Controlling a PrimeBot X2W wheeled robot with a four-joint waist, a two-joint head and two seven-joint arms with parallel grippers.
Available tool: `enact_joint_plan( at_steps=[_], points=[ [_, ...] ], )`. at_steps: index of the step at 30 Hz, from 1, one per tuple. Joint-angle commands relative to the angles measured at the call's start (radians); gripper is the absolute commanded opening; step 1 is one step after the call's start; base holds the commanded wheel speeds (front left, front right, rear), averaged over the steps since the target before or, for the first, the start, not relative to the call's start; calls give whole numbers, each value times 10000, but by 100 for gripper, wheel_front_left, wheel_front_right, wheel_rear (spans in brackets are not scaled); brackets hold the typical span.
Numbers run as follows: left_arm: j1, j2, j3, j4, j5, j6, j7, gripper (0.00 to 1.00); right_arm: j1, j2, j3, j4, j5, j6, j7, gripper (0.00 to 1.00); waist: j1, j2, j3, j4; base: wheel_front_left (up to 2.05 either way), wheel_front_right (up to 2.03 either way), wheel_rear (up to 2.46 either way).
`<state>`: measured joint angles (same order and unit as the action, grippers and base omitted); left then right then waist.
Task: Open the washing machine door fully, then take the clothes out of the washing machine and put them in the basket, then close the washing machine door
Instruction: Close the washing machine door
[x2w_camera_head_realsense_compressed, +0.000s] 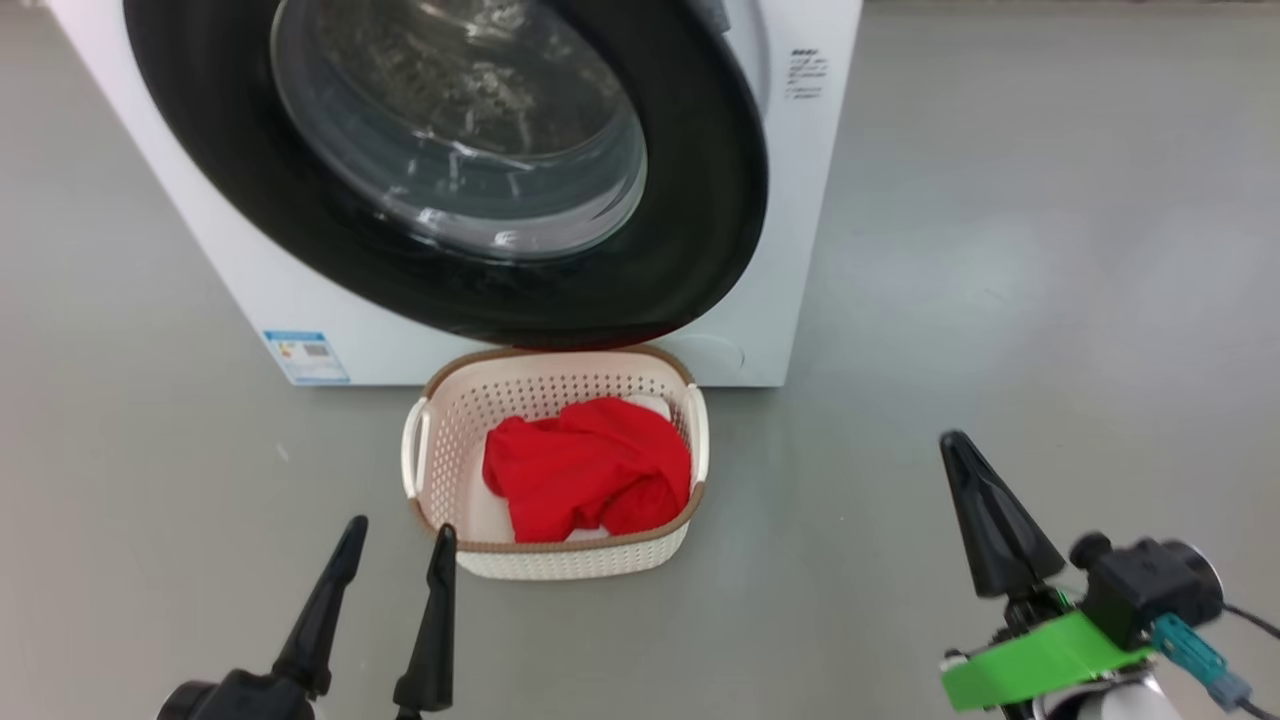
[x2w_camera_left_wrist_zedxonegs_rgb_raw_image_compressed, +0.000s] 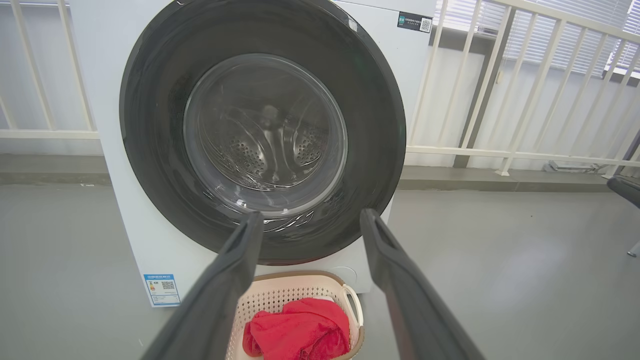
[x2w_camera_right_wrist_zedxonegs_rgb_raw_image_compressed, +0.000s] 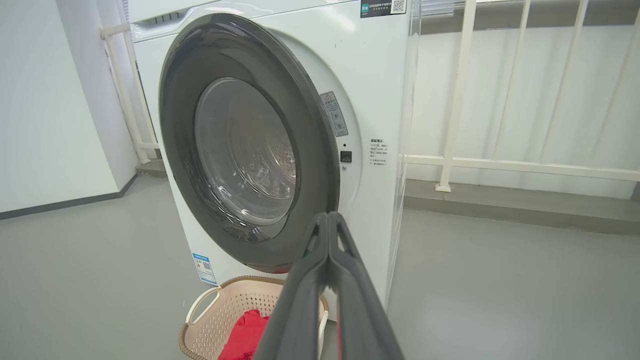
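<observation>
Below the washing machine door (x2w_camera_head_realsense_compressed: 700, 200), we see the clothes (x2w_camera_head_realsense_compressed: 585, 465) in the basket (x2w_camera_head_realsense_compressed: 570, 565); left fingers (x2w_camera_head_realsense_compressed: 323, 600) apart, right fingers (x2w_camera_head_realsense_compressed: 992, 530) together.

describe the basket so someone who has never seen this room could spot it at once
Find the big white boxy front-loading washing machine with a round glossy black-rimmed glass door. On the grey floor just below that door sits a small cream perforated plastic basket with a brown woven-look rim. The bright red fabric bundle inside marks it out.
</observation>
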<state>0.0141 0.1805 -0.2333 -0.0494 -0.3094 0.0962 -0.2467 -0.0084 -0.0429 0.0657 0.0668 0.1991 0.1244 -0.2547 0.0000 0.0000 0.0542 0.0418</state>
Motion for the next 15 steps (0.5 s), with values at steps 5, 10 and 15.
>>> enact_joint_plan(
  at_steps=[5,10,15],
  points=[
    [-683,127,191,-447,155,-108,-56,100,-1237,-74,593,167,14,63,17,0,0,0,671,549,0,0,0],
    [-903,137,111,-455,174,-193,-73,100,-2089,-74,821,648,-113,63,6,0,0,0,1087,808,0,0,0],
    [-1114,117,58,-509,177,-248,-89,100,-3012,-74,949,1175,-229,63,-19,0,0,0,1522,1001,0,0,0]
  ],
)
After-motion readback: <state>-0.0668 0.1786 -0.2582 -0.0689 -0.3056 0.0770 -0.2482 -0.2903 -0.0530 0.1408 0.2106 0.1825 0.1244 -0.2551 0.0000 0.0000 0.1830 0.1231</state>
